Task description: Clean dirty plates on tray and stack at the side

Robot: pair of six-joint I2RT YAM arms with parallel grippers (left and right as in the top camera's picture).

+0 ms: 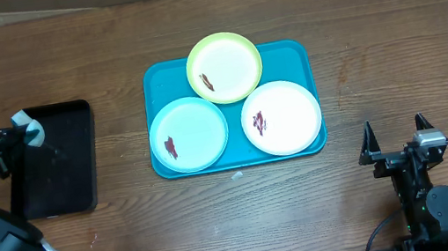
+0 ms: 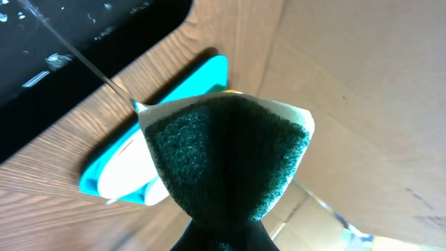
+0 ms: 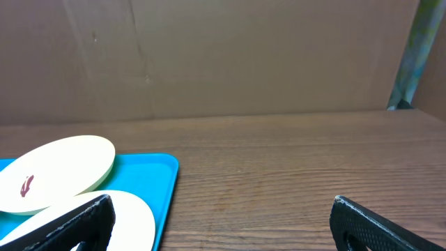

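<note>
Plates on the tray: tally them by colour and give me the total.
Yellow-green plate: 1
Pale blue plate: 1
White plate: 1
Total: 3 plates, all on the turquoise tray, each with a dark-red smear.

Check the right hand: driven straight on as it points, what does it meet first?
Way looks free: the right hand points across bare table, passing right of the tray and white plate. First thing ahead seems the brown back wall, distance unclear.
</note>
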